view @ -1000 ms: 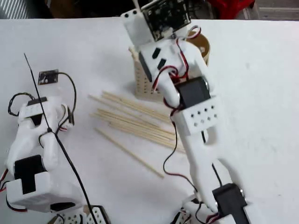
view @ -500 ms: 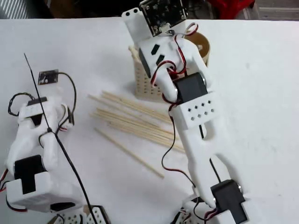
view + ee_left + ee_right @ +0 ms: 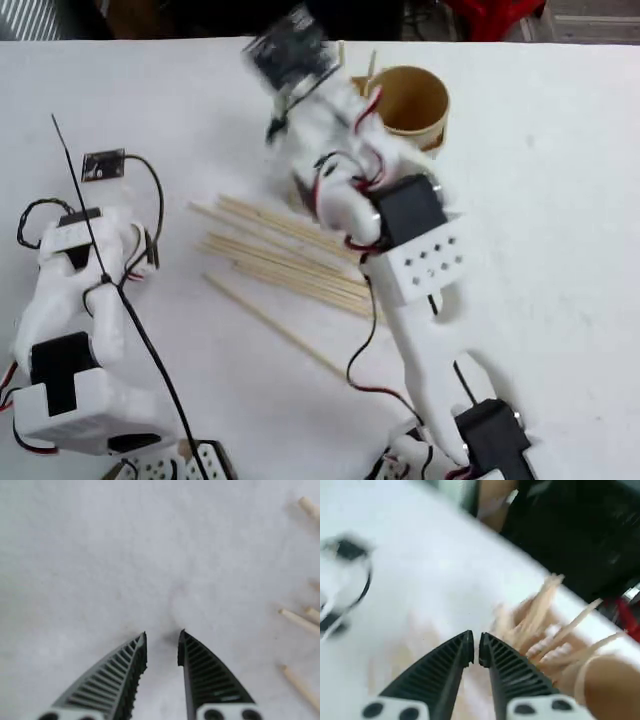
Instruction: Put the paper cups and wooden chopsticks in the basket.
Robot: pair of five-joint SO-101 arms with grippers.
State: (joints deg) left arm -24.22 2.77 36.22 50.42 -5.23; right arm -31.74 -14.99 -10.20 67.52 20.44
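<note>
Wooden chopsticks (image 3: 283,258), many; paper cup (image 3: 410,100), one.

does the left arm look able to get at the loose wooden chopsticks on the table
Probably yes: only bare white table lies between the left hand and the near ends of the pale wooden chopsticks.

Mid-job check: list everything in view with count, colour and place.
paper cup: one, brown, far side of table.
upright chopsticks: several tips, pale wood, beside the cup.
loose chopsticks: pile, count unclear, pale wood, flat mid-table.
single chopstick: one, pale wood, apart, nearer than the pile.
black tag: one, on a cable, left part of table.
table: one, white.
left arm: white, folded at the table's left; left jaws slightly open, empty.
right arm: white, extended beside the cup; right jaws shut, empty.
</note>
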